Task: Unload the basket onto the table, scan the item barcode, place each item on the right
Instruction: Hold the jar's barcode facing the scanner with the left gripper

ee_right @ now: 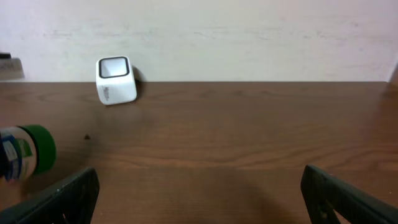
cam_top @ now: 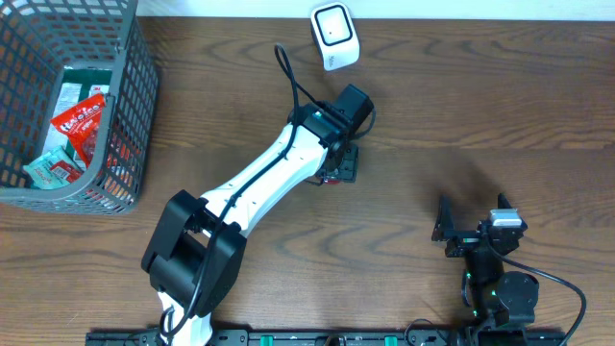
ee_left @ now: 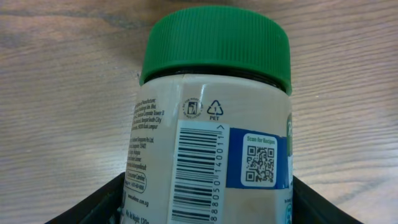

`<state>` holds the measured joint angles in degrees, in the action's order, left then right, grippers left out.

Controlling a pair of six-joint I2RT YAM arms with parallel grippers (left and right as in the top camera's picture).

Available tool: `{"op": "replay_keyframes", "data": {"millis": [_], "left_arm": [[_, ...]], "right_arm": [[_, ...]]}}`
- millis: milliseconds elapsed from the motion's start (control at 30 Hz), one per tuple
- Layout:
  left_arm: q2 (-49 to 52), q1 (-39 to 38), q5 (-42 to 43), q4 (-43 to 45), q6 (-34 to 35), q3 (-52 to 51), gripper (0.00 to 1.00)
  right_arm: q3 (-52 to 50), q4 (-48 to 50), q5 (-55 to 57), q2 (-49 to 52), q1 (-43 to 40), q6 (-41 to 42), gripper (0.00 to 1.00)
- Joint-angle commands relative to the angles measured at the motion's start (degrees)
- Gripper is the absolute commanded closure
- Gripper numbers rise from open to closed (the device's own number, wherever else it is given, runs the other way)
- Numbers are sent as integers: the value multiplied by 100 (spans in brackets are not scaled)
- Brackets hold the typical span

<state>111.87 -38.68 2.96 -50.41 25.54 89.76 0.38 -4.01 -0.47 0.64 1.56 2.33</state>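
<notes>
Green-lidded jar clamped in left hand; right hand spread wide, holding nothing

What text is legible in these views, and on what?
"PET": under the recycling triangle on the jar label.
"Scan for Recipes": above the QR code.
"888050 140011": part of the digits beside the barcode; the rest is cut off.
Fine print on the label's left: too small.
Print on the red packet in the basket: blurred.
Marking on the scanner side: too small.
</notes>
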Motion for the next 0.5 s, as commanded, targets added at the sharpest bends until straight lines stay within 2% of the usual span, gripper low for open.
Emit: {"op": "replay_keyframes", "data": {"millis": [0, 467], "left_arm": [[46, 17, -109, 160, 55, -157, 46], [50, 20, -114, 861, 57, -671, 46]], "right_arm": [[-9, -20, -4, -26, -24, -26, 1], [-9, -20, -4, -26, -24, -26, 1]]}}
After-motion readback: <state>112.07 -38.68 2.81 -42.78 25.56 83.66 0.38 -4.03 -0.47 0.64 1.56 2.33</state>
